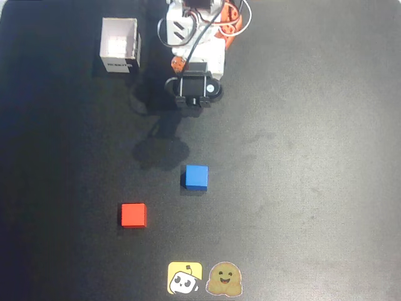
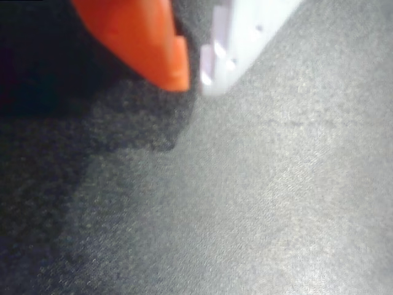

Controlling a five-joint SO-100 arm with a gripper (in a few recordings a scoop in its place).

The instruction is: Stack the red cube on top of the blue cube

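Fingers drawn together in the wrist view, orange tip nearly touching white tip, nothing between them, only dark mat and shadow beneath. Gripper folded in close to the arm's base at the top of the overhead view, well apart from both cubes. Below it in that view, near the middle of the mat, the blue cube, almost straight down the picture from the fingertips. Farther down and off to the picture's left, the red cube, sitting flat, edges roughly square to the frame, so no long axis to favour. Cubes clearly apart, not touching. Probably still at the start: red cube untouched, stacking not yet begun. Coming reach likely down-left past the blue cube, jaws needing to part first. Beside the base, upper left, a white box; at the bottom edge, two stickers.
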